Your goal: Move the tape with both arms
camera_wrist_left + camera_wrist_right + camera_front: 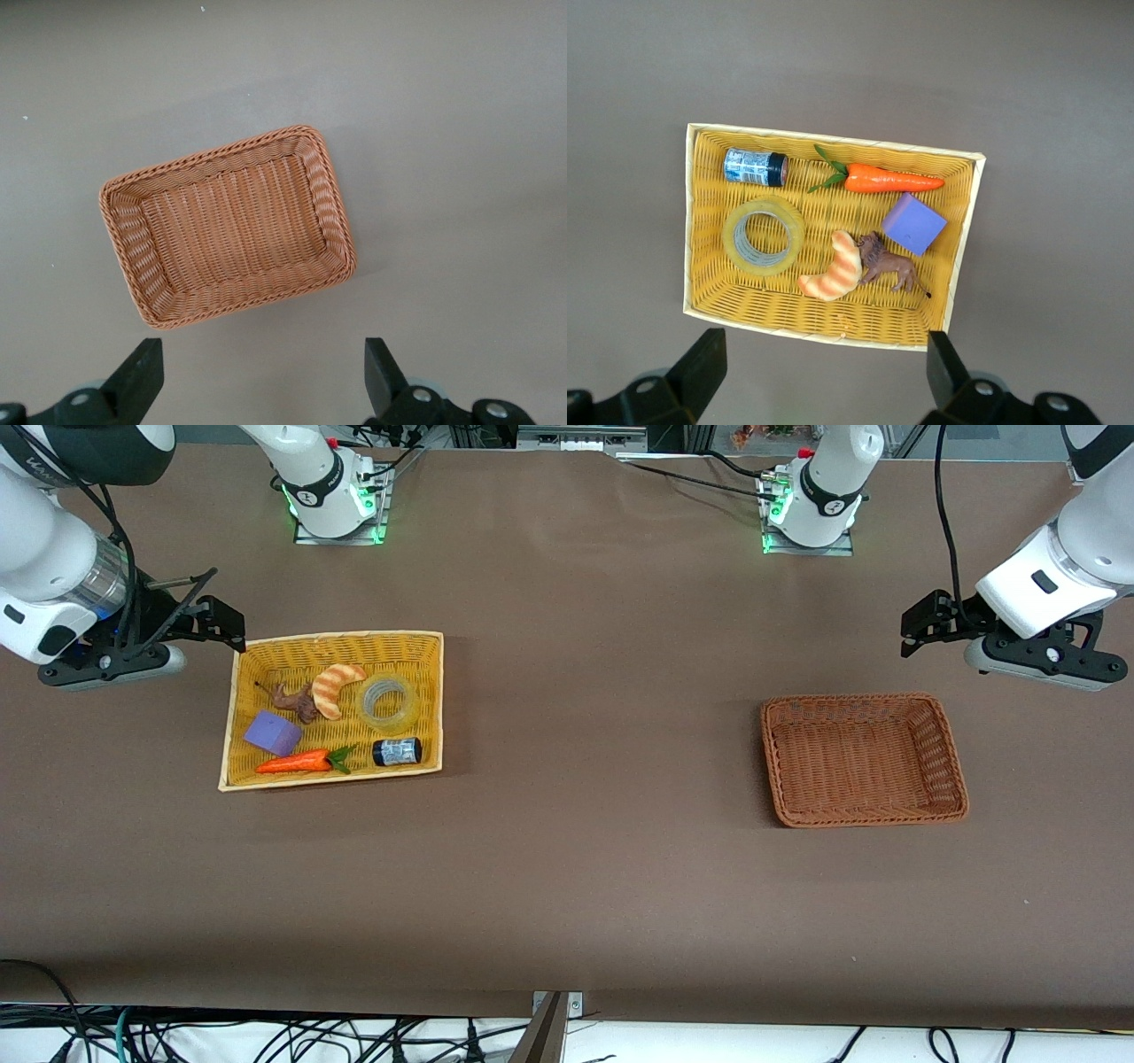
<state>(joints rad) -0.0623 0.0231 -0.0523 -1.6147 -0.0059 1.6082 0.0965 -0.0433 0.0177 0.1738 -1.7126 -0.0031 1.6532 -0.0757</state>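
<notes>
The tape (388, 702), a translucent yellowish ring, lies flat in the yellow wicker basket (337, 638) toward the right arm's end of the table. It also shows in the right wrist view (763, 235). My right gripper (221, 622) is open and empty, up in the air over the table just outside that basket's corner; the right wrist view (824, 354) shows its jaws wide apart. My left gripper (921, 624) is open and empty over the table beside the empty brown wicker basket (850, 700); its jaws stand wide apart in the left wrist view (264, 363).
The yellow basket also holds a toy croissant (337, 688), a brown animal figure (295, 701), a purple block (272, 732), a toy carrot (297, 763) and a small black jar (397, 751) beside the tape. Brown tabletop lies between the two baskets.
</notes>
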